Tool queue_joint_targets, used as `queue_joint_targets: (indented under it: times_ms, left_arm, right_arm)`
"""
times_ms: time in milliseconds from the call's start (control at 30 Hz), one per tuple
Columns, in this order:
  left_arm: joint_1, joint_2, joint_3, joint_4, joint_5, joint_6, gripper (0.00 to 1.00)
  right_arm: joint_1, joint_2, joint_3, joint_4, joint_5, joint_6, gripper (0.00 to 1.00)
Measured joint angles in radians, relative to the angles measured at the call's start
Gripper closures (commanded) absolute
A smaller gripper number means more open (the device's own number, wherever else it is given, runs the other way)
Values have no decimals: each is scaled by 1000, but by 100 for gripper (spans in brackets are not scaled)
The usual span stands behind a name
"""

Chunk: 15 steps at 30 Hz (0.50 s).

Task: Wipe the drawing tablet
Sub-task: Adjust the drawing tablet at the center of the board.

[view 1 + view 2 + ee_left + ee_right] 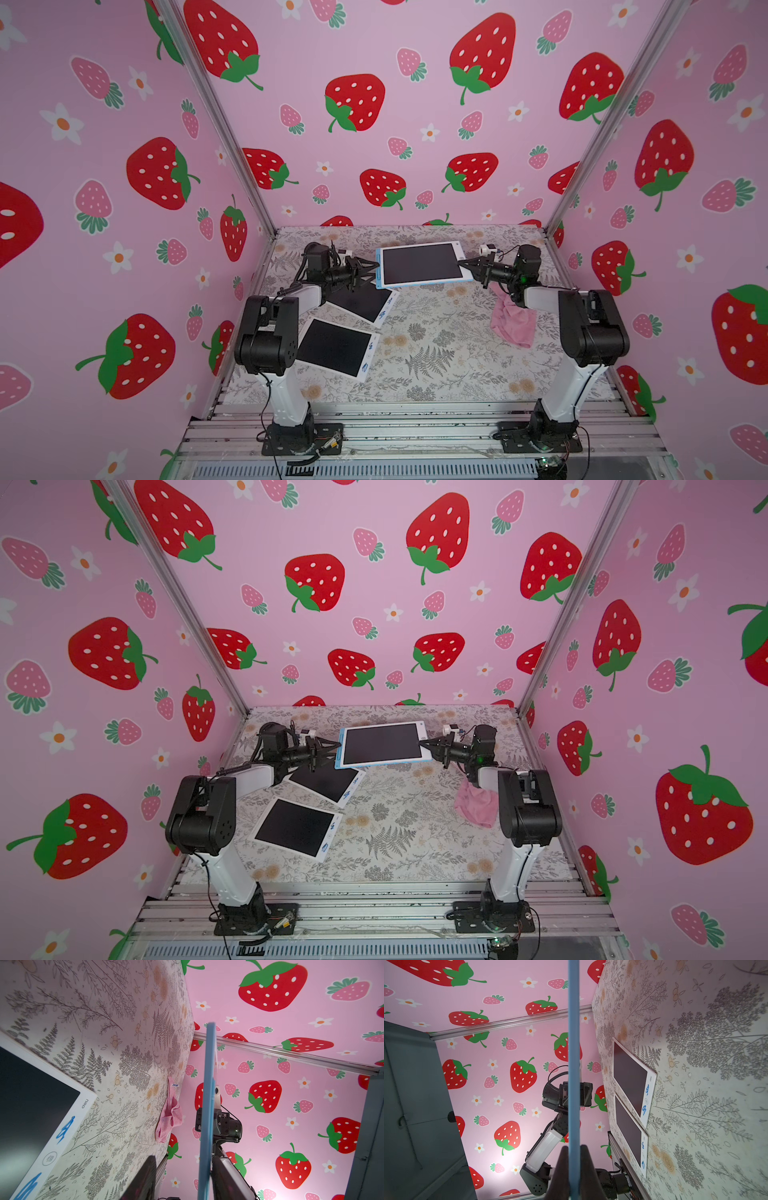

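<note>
Here the right gripper (pixel 460 262) is clamped on the blue-framed drawing tablet (pixel 419 264), held off the table (pixel 436 353). Opposite, the left gripper (pixel 375 265) straddles its other edge, jaws apart. Below lies the pink cloth (pixel 512 320).

From my seat the cell reads evenly and softly lit, with only faint shadows under the arms on the floral table (pixel 436 353). Both top views have a wide-angle perspective, so the corner posts (pixel 216 116) lean outward. In the wrist views I get a pale hot spot on the pink wall (pixel 506 1159), and the screen of a white tablet (pixel 31 1093) shows a dull grey sheen. The nearest fingers (pixel 562 1176) and the blue tablet edge (pixel 205 1147) are soft, out of focus.
</note>
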<state>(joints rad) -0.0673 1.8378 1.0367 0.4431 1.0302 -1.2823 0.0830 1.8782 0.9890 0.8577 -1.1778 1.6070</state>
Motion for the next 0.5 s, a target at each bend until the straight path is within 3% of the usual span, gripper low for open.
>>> queue_joint_targets:
  times_ms: [133,233,500]
  left_arm:
    - [-8,0,0,2,-1,-2,83]
    - [-10,0,0,3,-3,-5,100]
    - [-10,0,2,35,-1,-21,100]
  right_arm:
    - [0,0,-1,0,0,2,100]
    - [0,0,-8,-1,0,2,100]
    - [0,0,-32,-1,2,6,100]
